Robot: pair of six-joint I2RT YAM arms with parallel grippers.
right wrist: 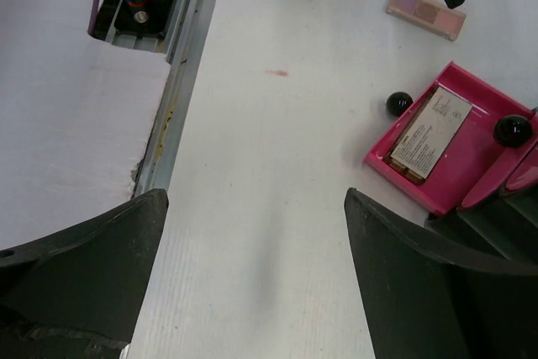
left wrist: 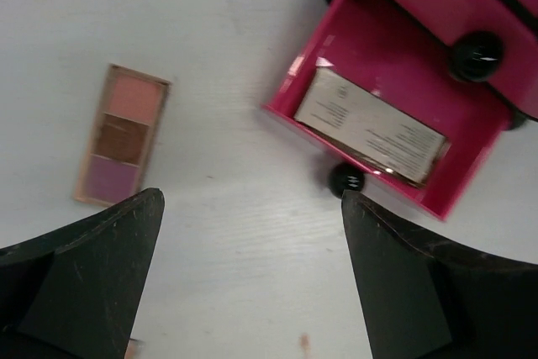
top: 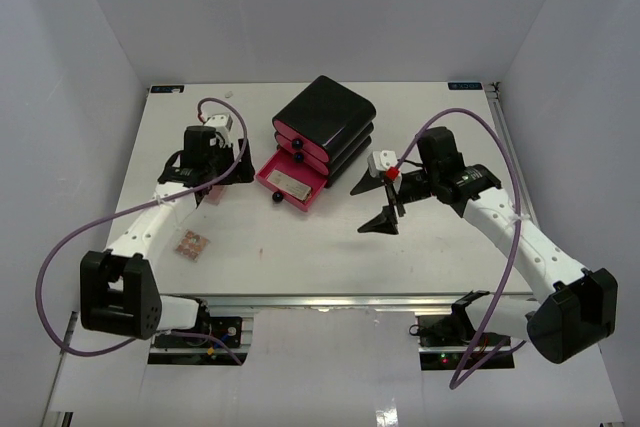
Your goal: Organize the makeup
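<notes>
While both grippers gape wide, you hold nothing.
Your left gripper (left wrist: 250, 199) hangs above the table (top: 330, 257), jaws apart and empty, with the three-shade palette (left wrist: 122, 134) lying flat just ahead of one finger. Your right gripper (right wrist: 256, 195) is likewise spread and touches nothing. The pink bottom drawer (left wrist: 286, 98) of the black box (top: 325, 112) stands pulled out with a flat beige palette (left wrist: 370, 128) inside. A small square palette (top: 192, 244) lies beside the left arm.
</notes>
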